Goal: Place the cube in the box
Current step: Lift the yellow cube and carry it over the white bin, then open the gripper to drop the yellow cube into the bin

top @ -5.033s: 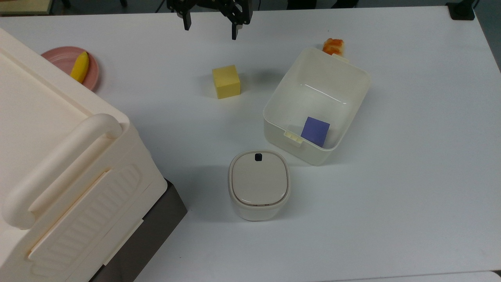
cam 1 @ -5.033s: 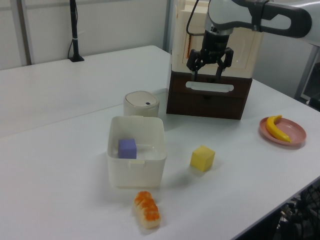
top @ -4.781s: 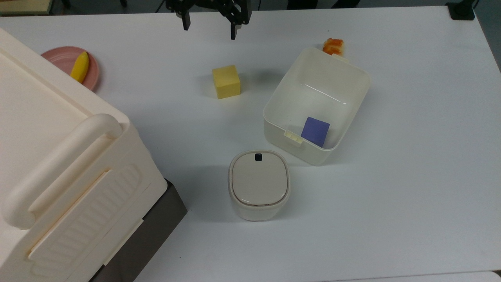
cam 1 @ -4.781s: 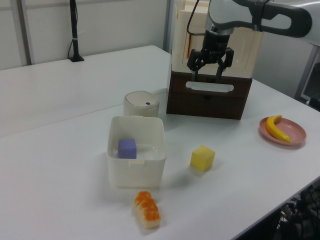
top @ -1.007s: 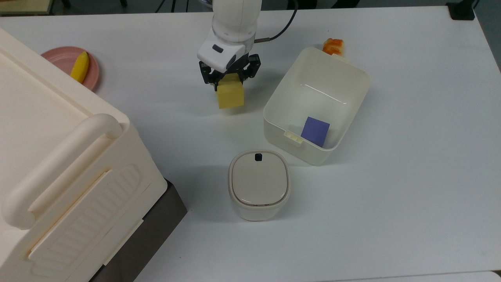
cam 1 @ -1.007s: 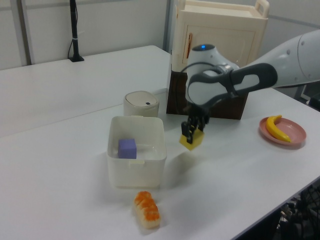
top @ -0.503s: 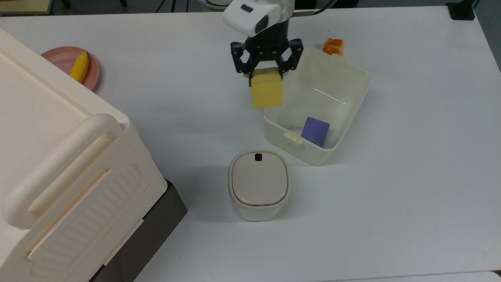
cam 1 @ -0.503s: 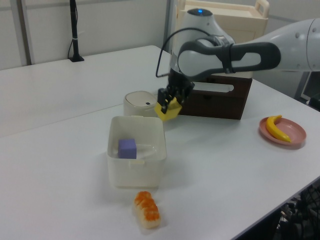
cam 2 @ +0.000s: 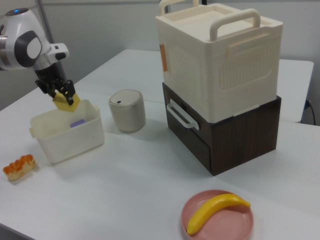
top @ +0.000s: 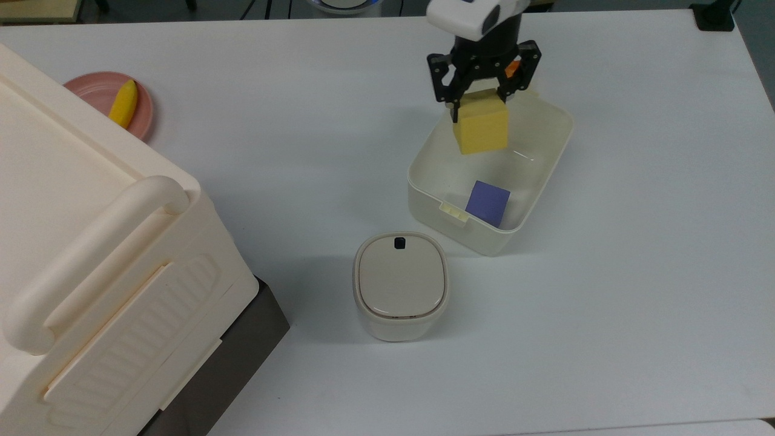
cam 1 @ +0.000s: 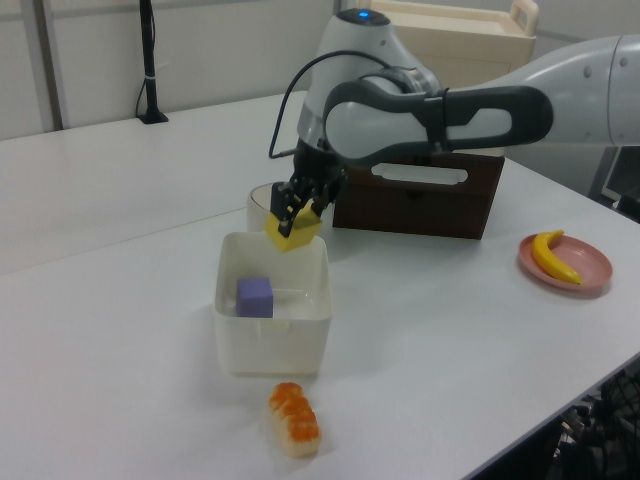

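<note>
The gripper [top: 482, 110] clamps the yellow cube [top: 482, 129], hanging in the air above the cream box [top: 545, 178], toward its 12 o'clock end in the top view. Inside, the purple block [top: 488, 203] lies at 6 o'clock.

The arm [cam 1: 430, 100] is glossy white with rounded shells, joined by dark grey bands at the joints. A small blue light [cam 1: 352, 14] glows on top of the wrist housing, above the box [cam 1: 272, 320]. A thin black cable [cam 1: 285, 110] loops along the wrist. The gripper [top: 482, 100] is matte black, with angular linkage fingers [top: 453, 109].
</note>
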### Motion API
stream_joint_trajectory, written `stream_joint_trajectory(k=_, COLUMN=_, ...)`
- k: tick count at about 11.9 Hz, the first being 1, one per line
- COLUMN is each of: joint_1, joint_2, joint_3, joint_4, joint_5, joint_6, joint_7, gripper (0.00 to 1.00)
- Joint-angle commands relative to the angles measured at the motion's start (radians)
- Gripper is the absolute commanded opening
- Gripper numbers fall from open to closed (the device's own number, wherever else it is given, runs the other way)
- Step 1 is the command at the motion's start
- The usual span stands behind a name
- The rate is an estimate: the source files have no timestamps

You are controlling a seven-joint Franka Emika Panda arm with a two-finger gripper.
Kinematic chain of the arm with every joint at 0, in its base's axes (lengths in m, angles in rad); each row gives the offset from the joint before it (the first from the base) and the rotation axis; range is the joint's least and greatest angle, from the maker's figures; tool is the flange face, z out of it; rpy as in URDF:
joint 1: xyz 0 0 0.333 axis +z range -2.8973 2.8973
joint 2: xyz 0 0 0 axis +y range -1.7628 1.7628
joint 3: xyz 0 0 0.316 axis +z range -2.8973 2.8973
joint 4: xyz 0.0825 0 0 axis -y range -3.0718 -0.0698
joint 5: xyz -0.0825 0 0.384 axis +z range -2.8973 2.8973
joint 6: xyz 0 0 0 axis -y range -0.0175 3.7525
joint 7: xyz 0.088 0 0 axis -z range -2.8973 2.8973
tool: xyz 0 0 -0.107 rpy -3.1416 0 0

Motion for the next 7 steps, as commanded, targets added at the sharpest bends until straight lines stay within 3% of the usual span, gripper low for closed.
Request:
stream_joint_trajectory(k=1, joint_1=0.026, joint_2=0.007, joint_3=-0.008, joint_4=-0.003, joint_5=0.012, joint_6=-0.034, joint_7=0.015, gripper=0.70)
stream_joint_trajectory(k=2, joint_1=0.026, joint_2=0.005, joint_3=-0.008, joint_4=-0.001, joint_5=0.009, joint_6=-0.035, joint_7=0.014, gripper=1.00)
stream_joint_trajectory(k=7, joint_1=0.026, joint_2=0.002, joint_3=-0.008, joint_4=-0.001, joint_5=0.011, joint_6=-0.035, joint_7=0.015, gripper=1.00)
